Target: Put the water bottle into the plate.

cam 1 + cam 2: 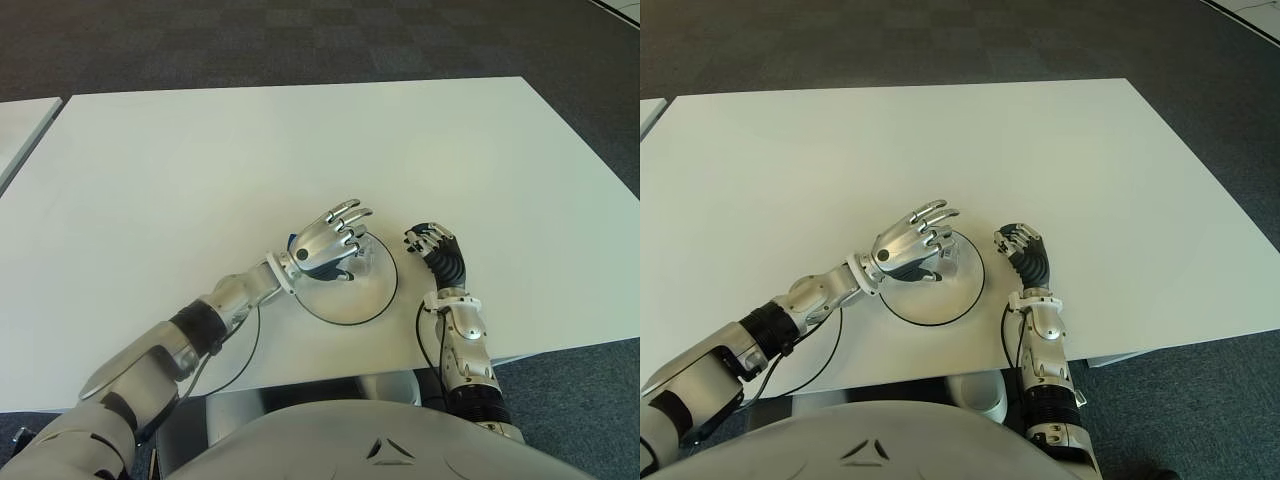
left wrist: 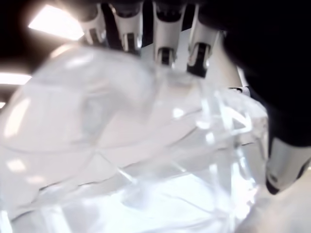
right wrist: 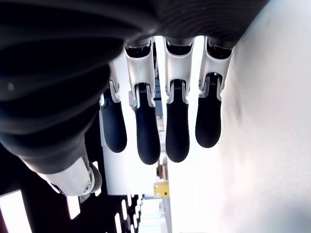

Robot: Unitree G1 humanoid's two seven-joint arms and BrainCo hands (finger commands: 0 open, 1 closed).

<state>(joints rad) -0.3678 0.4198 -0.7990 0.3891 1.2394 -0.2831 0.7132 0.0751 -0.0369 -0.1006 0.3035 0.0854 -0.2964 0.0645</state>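
Observation:
A clear water bottle [image 1: 368, 252] lies in the white plate with a dark rim [image 1: 340, 322], near the table's front edge. My left hand [image 1: 335, 238] is right over the bottle, its fingers [image 1: 350, 214] stretched out past it and not wrapped around it. In the left wrist view the bottle [image 2: 146, 160] fills the picture, with the fingertips [image 2: 165, 54] standing off it and the thumb [image 2: 284, 165] beside it. My right hand [image 1: 432, 245] shows just right of the plate, fingers curled and holding nothing.
The white table [image 1: 300, 150] stretches far ahead and to both sides. A second white table's corner [image 1: 20, 125] shows at the far left. A dark cable [image 1: 245, 350] runs along my left forearm. Dark carpet lies beyond the table.

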